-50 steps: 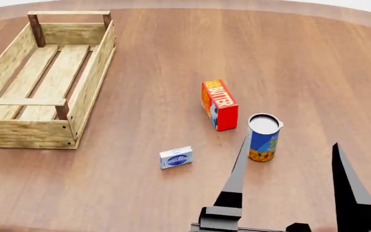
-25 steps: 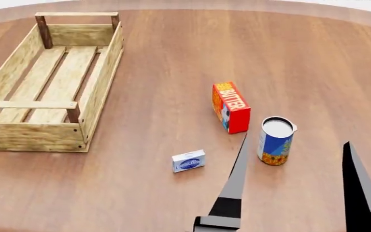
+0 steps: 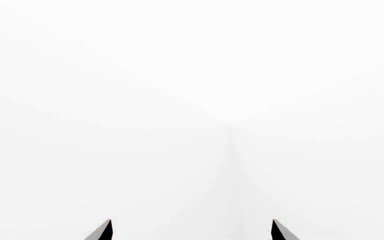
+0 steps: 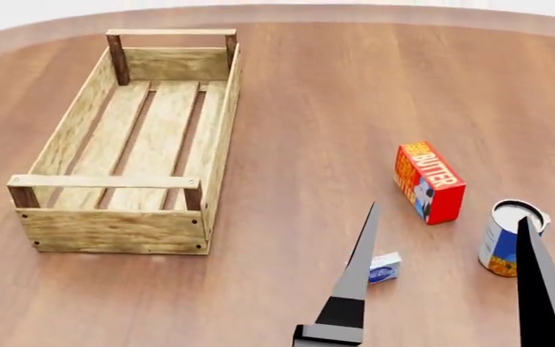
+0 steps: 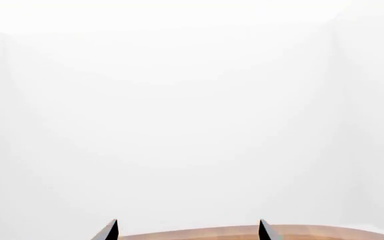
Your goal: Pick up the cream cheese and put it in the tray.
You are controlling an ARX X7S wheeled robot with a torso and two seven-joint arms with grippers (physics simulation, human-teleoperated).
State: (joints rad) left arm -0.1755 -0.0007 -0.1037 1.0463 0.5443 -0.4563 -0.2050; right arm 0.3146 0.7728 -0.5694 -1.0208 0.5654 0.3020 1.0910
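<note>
- Showing blank white, left wrist view: left gripper (image 3: 192,232) tips spread, empty.
- Head view: small white-and-blue cream cheese box (image 4: 386,267) lies lower right, partly hidden behind the right gripper (image 4: 451,278), spread; slatted wooden tray (image 4: 222,155) upper left, well apart.
- Right wrist view: table edge only; a blind descent risks nudging the box.

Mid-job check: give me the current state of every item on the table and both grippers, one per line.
cream cheese: lying flat on the table, not gripped, partly hidden behind a gripper finger.
tray: upright, holds nothing.
butter box: standing on its long edge.
can: upright, partly hidden.
right gripper: open, holds nothing.
left gripper: open, holds nothing, faces blank white.
</note>
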